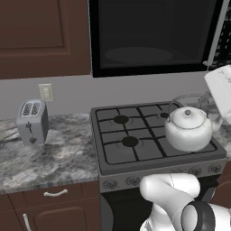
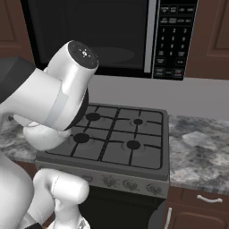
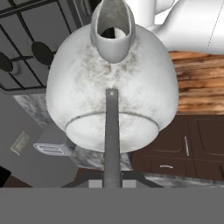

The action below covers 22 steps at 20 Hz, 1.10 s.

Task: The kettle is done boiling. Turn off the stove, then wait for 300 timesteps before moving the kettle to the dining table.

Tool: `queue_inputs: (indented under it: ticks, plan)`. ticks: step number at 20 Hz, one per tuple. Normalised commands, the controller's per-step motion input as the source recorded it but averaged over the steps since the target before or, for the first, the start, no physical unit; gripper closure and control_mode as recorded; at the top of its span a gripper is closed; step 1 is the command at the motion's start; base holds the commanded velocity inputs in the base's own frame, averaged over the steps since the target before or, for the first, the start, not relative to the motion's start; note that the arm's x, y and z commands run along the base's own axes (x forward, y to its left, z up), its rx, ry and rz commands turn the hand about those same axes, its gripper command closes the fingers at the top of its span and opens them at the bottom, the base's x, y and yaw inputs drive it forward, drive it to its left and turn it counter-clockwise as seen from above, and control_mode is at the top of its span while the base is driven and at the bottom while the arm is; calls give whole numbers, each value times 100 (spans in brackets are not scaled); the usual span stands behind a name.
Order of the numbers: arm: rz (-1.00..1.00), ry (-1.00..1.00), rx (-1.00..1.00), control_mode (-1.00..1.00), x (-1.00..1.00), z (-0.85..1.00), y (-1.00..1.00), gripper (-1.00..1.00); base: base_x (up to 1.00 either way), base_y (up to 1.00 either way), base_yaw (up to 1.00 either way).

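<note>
Closest to the hand camera, at 6 o'clock in its view, my gripper (image 3: 112,183) has its jaws closed on the thin wire handle (image 3: 112,131) of the kettle (image 3: 109,83). The white body hangs just beyond the fingertips, spout toward 12 o'clock.

From the left base view the kettle sits at 3 o'clock, over the front right corner of the stove (image 1: 131,135). I cannot tell whether its base touches the grate or hangs just above it.

I judge the kettle to be hard, smooth-skinned and fairly heavy if full. It is free to swing on that bail, so the top of the wire is the right place to hold, with slow, level travel. A knock on the spout or the knobbed lid is the main worry.

The front knobs (image 1: 133,181) run along the near edge of the stove, below the kettle. The counter (image 1: 54,158) spreads toward 9 o'clock, with the toaster (image 1: 32,121) well apart from the kettle.

In the right base view my own arm (image 2: 53,103) bulks large at 9 o'clock and hides part of the load.

Farthest off, the microwave (image 1: 153,36) overhangs the stove at 12 o'clock, so headroom is limited. I judge the open room lies back toward me and off the front edge.
</note>
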Motion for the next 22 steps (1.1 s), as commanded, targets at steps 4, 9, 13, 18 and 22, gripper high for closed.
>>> queue_inputs:
  ticks: [4, 9, 13, 18, 22]
  plan:
    - [0, 7, 0, -100, 0, 0, 0, 100, 0, 0, 0]
    - [0, 3, 0, 100, 0, 0, 0, 100, -2, 0, 0]
    - [0, 0, 0, 100, 0, 0, 0, 100, -34, 0, 0]
    - [0, 0, 0, 100, 0, 0, 0, 100, -45, 0, 16]
    - [0, 0, 0, 100, 0, 0, 0, 100, -37, -5, 41]
